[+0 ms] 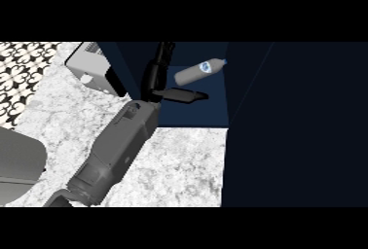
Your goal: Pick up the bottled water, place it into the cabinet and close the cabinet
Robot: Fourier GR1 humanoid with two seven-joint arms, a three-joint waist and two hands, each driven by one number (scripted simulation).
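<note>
Bottled water [195, 73] is where you should look first: it lies on its side inside the cabinet [194, 119], tilted so that its cap points up and to the right, with its pale body and blue label showing against the dark blue interior. Just left of it you will find the left hand [159, 73], reached into the same opening. Its fingers [164, 53] are straight and point away from you into the cabinet, and its thumb [185, 95] is spread wide to the right, passing just below the bottle's lower end. The hand is open and holds nothing. The bottle's lower end sits very near the fingers, but you cannot tell from this view whether they touch. The grey forearm [119, 146] runs from the lower left of the view diagonally up to the hand, crossing the speckled white tabletop [179, 160]. On the right you see the cabinet's door [295, 126] standing open, a large dark panel that fills that side of the view and covers whatever is behind it. At the upper left, beside the cabinet's edge, a white box-like appliance [90, 68] stands on the tabletop, and beyond it you can see black-and-white patterned tiles [22, 63]. A grey rounded shape [18, 165] sits at the left edge of the view; you cannot tell what it is. The right hand does not show.
</note>
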